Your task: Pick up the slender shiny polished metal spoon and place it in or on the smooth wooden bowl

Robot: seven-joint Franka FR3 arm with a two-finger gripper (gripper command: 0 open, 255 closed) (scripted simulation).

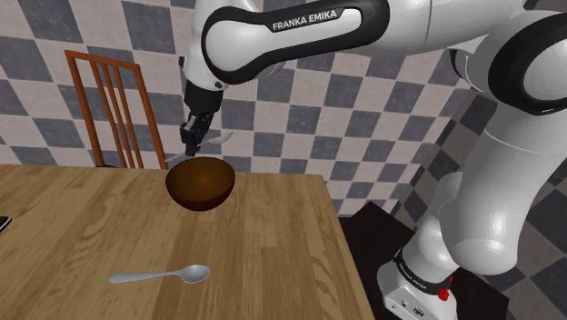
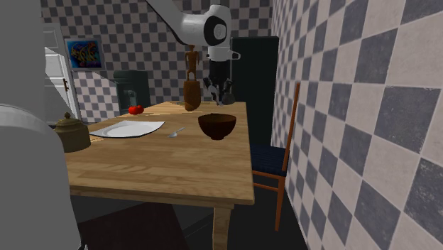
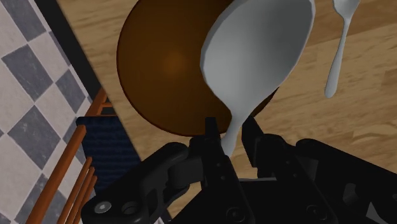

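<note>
Over wooden table [image 1: 273,264], black two-finger gripper [image 3: 230,137] clamps slender grey metal spoon [image 3: 261,51] by its handle, head projecting above round brown bowl [image 3: 159,70].

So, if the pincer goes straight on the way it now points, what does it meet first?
Most likely the brown bowl: the pincer, shut on a grey spoon, points down into it in the wrist view. The spoon's tip would touch first; depth is unclear.

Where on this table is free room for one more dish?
Free: the bare stretch of wooden table between the dark brown round bowl, the white plate and the second exterior view's near edge. Crowded: the far end, by the red tomato and tall brown figure.
</note>
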